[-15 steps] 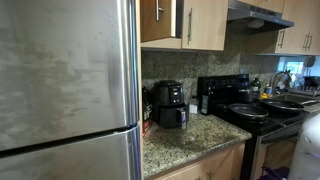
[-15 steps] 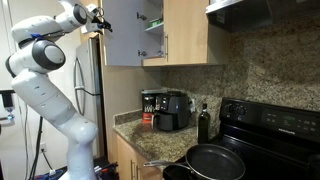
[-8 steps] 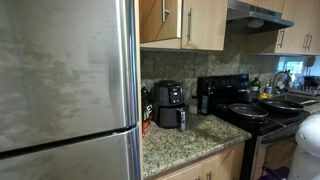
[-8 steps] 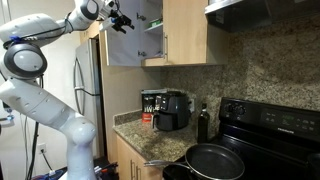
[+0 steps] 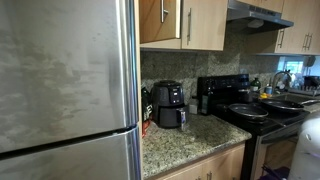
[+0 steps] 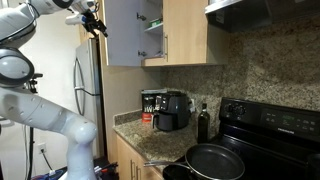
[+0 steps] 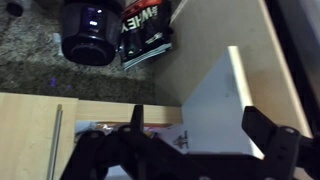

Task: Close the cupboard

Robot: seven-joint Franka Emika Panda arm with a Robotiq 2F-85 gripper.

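Observation:
The cupboard is a light beige wall cabinet above the counter. Its left door stands swung open, with shelves showing inside, and its right door is shut. In an exterior view only the cupboard's lower part and slim silver handles show. My gripper is up high, just left of the open door's outer edge. In the wrist view the gripper is open and empty. The pale face of the open door lies between and beyond its fingers.
A big stainless-steel fridge stands beside the cupboard. Under it, on the granite counter, stand a black air fryer, a red-labelled bag and a dark bottle. A black stove with pans is at the right.
The gripper swung right to the open door's face half a second ago and has now moved back left past its edge. The door has swung slightly toward shut.

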